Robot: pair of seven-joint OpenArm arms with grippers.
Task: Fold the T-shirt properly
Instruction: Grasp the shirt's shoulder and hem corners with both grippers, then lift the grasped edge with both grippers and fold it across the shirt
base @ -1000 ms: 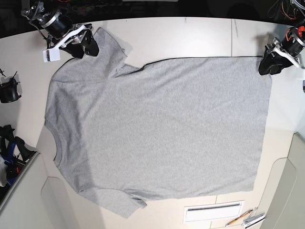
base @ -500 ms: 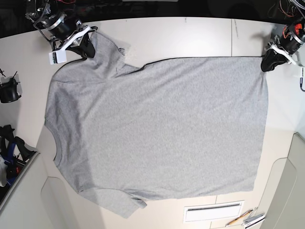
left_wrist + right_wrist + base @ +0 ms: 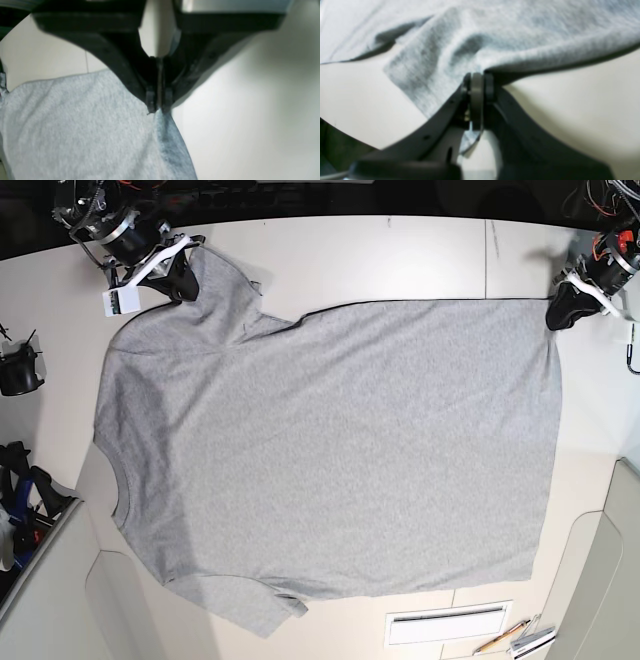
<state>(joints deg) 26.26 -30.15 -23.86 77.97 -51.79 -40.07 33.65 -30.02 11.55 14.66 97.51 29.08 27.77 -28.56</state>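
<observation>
While the heather-grey T-shirt (image 3: 330, 450) lies flat, both black pincers — left (image 3: 158, 108), right (image 3: 477, 85) — pinch its soft edge.

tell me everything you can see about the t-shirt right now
The T-shirt is heather-grey knit, short-sleeved with a ribbed crew neck, spread flat on the pale table, plain side up. The left end effector is shut on a hem corner; the right end effector is shut on the far sleeve's edge, bunching the cloth there.

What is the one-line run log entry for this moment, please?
left gripper: shut on T-shirt hem corner | right gripper: shut on sleeve edge | shirt flat, unfolded
</observation>
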